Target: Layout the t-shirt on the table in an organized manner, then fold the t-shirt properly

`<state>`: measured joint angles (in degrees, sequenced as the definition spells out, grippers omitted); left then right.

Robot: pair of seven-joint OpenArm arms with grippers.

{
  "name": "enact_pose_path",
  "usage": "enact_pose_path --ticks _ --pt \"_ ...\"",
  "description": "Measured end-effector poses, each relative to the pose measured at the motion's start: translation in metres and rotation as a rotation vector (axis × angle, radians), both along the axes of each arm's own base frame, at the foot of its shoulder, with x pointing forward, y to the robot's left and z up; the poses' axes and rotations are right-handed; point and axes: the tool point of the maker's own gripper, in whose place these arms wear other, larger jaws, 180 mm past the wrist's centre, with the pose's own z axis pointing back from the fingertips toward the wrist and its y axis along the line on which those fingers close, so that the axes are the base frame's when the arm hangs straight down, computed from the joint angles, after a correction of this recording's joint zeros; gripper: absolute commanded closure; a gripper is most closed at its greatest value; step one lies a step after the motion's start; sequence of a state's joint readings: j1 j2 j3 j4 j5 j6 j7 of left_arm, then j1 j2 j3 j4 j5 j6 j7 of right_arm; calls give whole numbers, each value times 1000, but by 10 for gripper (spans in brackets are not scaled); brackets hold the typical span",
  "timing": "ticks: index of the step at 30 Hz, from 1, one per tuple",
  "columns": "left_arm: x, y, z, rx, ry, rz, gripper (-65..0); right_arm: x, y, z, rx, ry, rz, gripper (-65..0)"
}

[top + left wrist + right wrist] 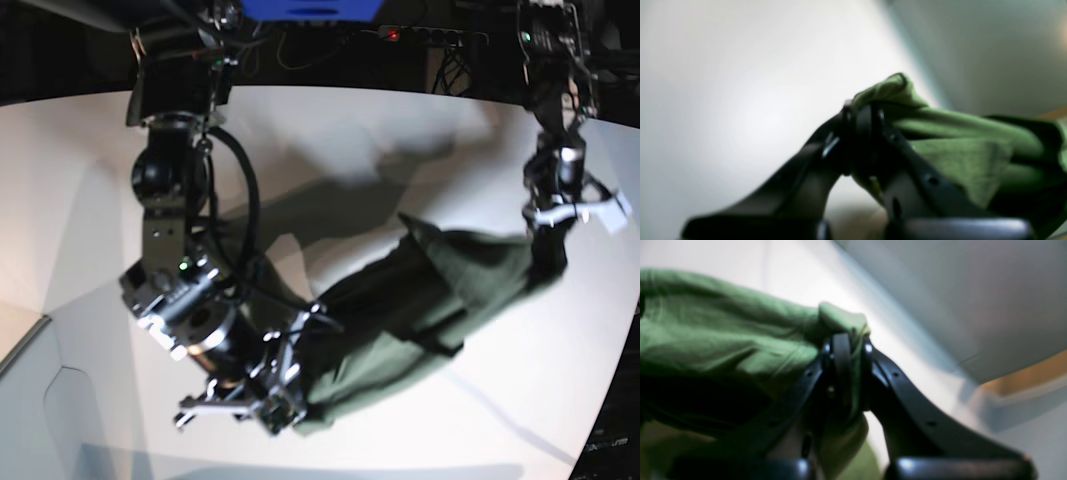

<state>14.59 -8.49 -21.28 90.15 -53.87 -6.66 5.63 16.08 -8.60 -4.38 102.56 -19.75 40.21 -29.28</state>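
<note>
Both grippers are clamped on the t-shirt (420,300): left gripper (862,115) and right gripper (845,346) each pinch a bunched edge, probably opposite ends, so the cloth spans between them over the table (90,200) for spreading.

So the olive t-shirt (420,300) is strung out in a bunched-up band between the two arms, sagging over the white bench (90,200). Right gripper (285,405) pinches the near end, left gripper (548,262) has the far end.
</note>
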Motion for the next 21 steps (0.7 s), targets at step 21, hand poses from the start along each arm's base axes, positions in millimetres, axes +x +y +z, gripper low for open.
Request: enact_pose_path --ticks 21 --pt "176 17 289 247 -587 -106 -2 25 -2 127 24 -318 2 0"
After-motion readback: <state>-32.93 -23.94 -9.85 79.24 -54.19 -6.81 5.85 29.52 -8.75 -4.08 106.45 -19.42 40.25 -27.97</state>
